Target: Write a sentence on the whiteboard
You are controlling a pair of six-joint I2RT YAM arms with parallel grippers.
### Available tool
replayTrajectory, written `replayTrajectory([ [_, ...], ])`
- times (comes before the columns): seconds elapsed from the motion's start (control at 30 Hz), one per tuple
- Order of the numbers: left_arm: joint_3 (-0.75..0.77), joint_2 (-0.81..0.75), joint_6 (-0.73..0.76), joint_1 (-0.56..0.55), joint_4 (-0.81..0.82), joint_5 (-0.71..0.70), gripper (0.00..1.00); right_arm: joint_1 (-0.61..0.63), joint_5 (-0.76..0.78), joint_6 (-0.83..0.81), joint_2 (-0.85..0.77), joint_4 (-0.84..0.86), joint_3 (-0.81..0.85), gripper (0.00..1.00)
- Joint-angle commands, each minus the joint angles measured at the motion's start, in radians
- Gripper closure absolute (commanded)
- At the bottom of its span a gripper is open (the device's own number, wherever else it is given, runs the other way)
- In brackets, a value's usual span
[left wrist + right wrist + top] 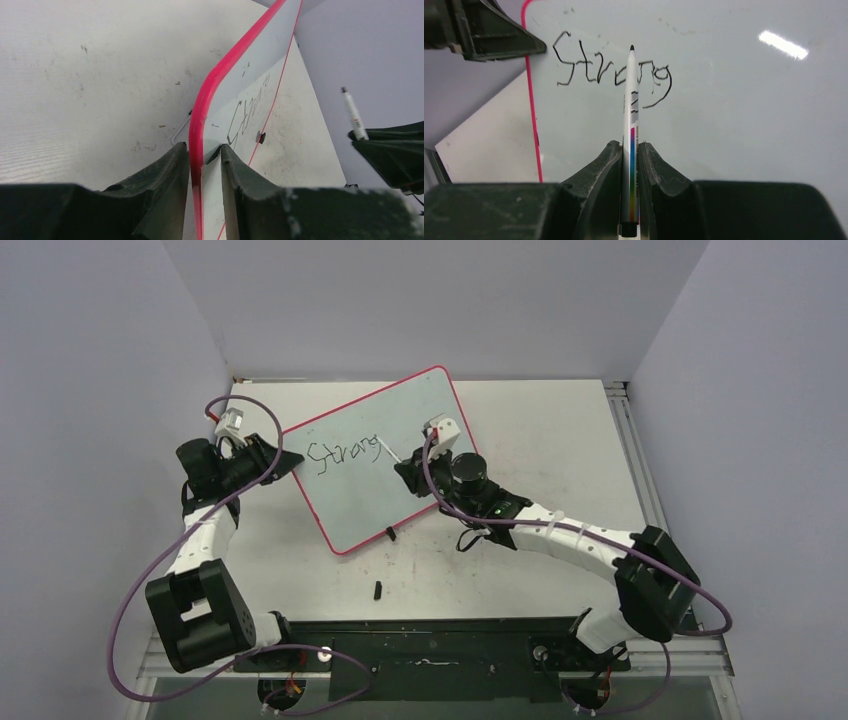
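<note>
The whiteboard (400, 500) with its pink-red rim lies askew on the white table. One black word of the sentence (343, 453), "Strong", is on it. My left gripper (290, 462) straddles the board's left corner. In the left wrist view the rim (200, 110) runs between the jaws of that gripper (204, 147). One finger is against the rim and a slim gap shows on the face side. My right gripper (630, 145) is shut on a white marker (632, 100). The marker's tip is just over the letters (614, 75).
A small black cap-like piece (378, 590) lies on the table in front of the board. A black foot (389, 533) sits at the board's near edge. Pale walls close in on the left, back and right. A metal rail (625, 430) runs along the right side.
</note>
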Motion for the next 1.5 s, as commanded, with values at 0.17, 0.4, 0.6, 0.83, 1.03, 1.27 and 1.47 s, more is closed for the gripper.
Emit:
replayTrajectory([
  [0.17, -0.001, -0.062, 0.072, 0.001, -0.041, -0.029, 0.58, -0.002, 0.094, -0.071, -0.176, -0.031, 0.007, 0.95],
  [0.4, -0.003, -0.091, 0.096, 0.001, -0.072, -0.063, 0.35, -0.015, 0.123, -0.085, -0.243, -0.086, -0.008, 0.95],
  [0.6, 0.008, -0.111, 0.116, 0.005, -0.104, -0.1, 0.23, -0.019, 0.143, -0.085, -0.311, -0.127, -0.028, 0.95],
  [0.83, 0.041, -0.176, 0.174, 0.015, -0.15, -0.194, 0.21, -0.053, 0.125, -0.086, -0.393, -0.207, -0.036, 0.95],
  [1.03, 0.141, -0.202, 0.194, 0.027, -0.163, -0.25, 0.21, -0.126, 0.05, -0.069, -0.465, -0.272, -0.046, 0.95],
  [1.27, 0.485, -0.05, 0.369, -0.103, -0.423, -0.282, 0.2, -0.169, -0.021, -0.078, -0.494, -0.324, -0.039, 0.95],
  [1.47, 0.901, 0.275, 0.569, -0.248, -0.765, -0.213, 0.2, -0.179, -0.049, -0.082, -0.503, -0.35, -0.036, 0.95],
])
